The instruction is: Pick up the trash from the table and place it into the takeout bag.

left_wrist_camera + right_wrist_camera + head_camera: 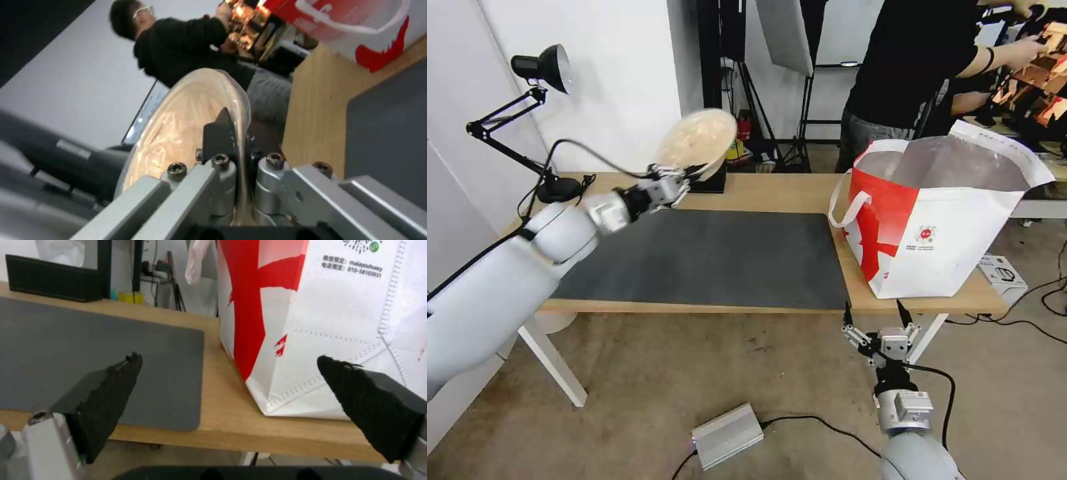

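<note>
Long light-wood table with its dark grey mat; the big red-and-white foil-lined takeout bag stands open at the right end. Left gripper is clamped on the beige shallow bowl's rim, held tilted above the back edge — light, thin, probably slippery, so a rim pinch suits. Right gripper is just in front of the front edge, fingers spread.

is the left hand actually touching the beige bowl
Touching. The left wrist view shows the left hand clamped on the rim of the beige bowl, one finger pressed against its inner face.
</note>
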Tool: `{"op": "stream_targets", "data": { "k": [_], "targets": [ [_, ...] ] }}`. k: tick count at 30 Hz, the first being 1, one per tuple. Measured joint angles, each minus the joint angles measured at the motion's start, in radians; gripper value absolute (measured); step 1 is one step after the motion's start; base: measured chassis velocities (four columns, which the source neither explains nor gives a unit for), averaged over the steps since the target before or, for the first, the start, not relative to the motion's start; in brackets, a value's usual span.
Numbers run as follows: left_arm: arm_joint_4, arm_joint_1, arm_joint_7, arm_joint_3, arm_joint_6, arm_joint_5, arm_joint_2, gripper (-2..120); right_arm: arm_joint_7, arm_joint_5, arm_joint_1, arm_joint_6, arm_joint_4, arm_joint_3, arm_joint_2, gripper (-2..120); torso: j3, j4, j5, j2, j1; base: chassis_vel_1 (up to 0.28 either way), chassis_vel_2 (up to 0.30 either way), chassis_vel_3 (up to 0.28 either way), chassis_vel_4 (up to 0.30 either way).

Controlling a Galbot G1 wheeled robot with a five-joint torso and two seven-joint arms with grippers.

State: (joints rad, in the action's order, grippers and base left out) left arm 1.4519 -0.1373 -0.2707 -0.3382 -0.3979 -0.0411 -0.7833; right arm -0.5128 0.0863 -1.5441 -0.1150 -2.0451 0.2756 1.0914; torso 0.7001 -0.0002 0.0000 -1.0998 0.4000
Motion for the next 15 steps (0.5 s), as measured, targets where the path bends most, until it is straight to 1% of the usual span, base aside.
{"op": "stream_targets", "data": {
  "k": [4, 5, 9, 10, 12, 14, 15],
  "targets": [
    [-0.071, 0.104, -0.004, -0.079, -0.005, 0.021, -0.085, 0, 0.011, -0.013, 0.003, 0.000, -0.001, -0.007, 0.012, 100, 0.000, 0.0001, 0.0002, 0.000, 0.000, 0.000, 0.000, 0.000, 0.000],
    [-0.071, 0.104, -0.004, -0.079, -0.005, 0.021, -0.085, 0, 0.011, -0.013, 0.003, 0.000, -0.001, -0.007, 0.012, 100, 0.000, 0.0001, 0.0002, 0.000, 0.000, 0.000, 0.000, 0.000, 0.000],
    [-0.159, 0.206, -0.039, -0.145, -0.019, 0.049, -0.177, 0, 0.015, -0.016, 0.003, 0.000, -0.001, -0.009, 0.013, 100, 0.000, -0.0001, 0.0003, 0.000, 0.000, 0.000, 0.000, 0.000, 0.000],
    [-0.159, 0.206, -0.039, -0.145, -0.019, 0.049, -0.177, 0, 0.015, -0.016, 0.003, 0.000, -0.001, -0.009, 0.013, 100, 0.000, -0.0001, 0.0003, 0.000, 0.000, 0.000, 0.000, 0.000, 0.000],
    [-0.172, 0.235, -0.045, -0.173, -0.019, 0.049, -0.203, 0, 0.016, -0.016, 0.005, -0.001, 0.000, -0.010, 0.013, 99, 0.000, -0.0002, 0.0004, 0.000, 0.000, 0.000, 0.000, 0.000, 0.000],
    [-0.185, 0.261, -0.051, -0.197, -0.017, 0.062, -0.236, 0, 0.018, -0.020, 0.006, -0.001, 0.001, -0.010, 0.017, 99, 0.000, 0.0006, 0.0001, 0.000, 0.000, 0.000, 0.000, 0.000, 0.000],
    [-0.185, 0.261, -0.051, -0.197, -0.017, 0.062, -0.236, 0, 0.018, -0.020, 0.006, -0.001, 0.001, -0.010, 0.017, 99, 0.000, 0.0006, 0.0001, 0.000, 0.000, 0.000, 0.000, 0.000, 0.000]
  ]
}}
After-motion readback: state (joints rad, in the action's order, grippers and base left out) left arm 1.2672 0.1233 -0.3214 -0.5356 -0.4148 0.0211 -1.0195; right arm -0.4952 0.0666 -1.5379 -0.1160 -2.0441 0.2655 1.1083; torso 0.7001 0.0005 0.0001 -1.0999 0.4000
